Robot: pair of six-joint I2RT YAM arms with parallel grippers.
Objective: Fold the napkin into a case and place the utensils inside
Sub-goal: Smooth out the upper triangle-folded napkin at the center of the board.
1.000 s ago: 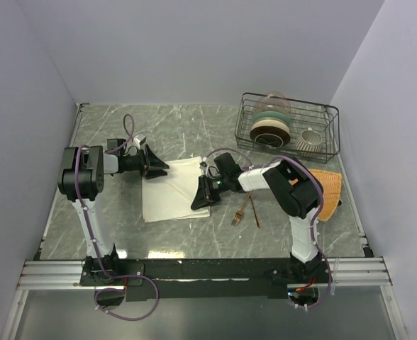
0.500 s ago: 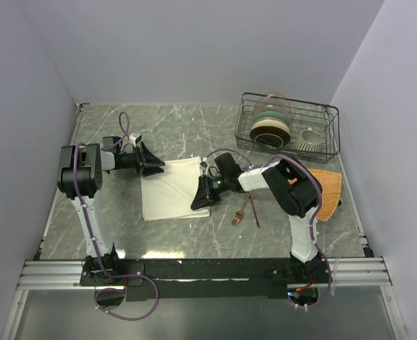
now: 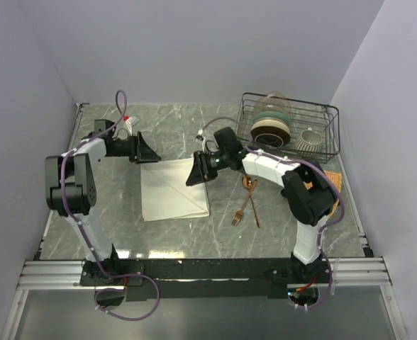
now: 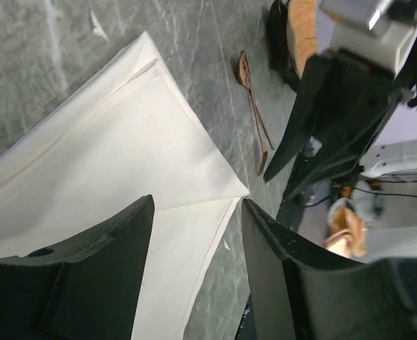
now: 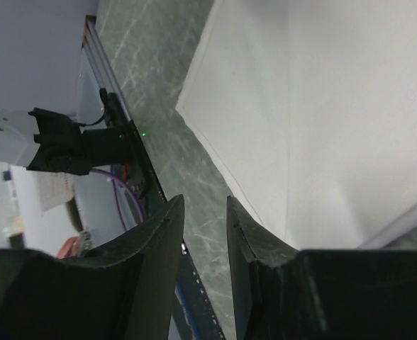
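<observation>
Both arms have drawn back toward the far side of the table (image 3: 180, 127) since the previous second. The left gripper (image 3: 145, 151) has slid off the cloth to hang just past its far left corner, and the right gripper (image 3: 195, 173) has shifted up to its far right corner.

The napkin (image 3: 169, 195) lies flat on the marble between them, folded over itself, with a diagonal edge running across its top layer. From my left wrist feed, the left fingers stand well apart with nothing between them, and the cloth shows through the gap. On the right wrist feed the fingers leave only a narrow slot, also holding nothing. I cannot quite tell whether their tips brush the cloth.

The copper fork (image 3: 241, 211) and spoon (image 3: 254, 211) lie crossed on the bare table to the right of the napkin, apart from it and outside any fold. The wire dish rack (image 3: 332, 134) sits at the far right corner.
</observation>
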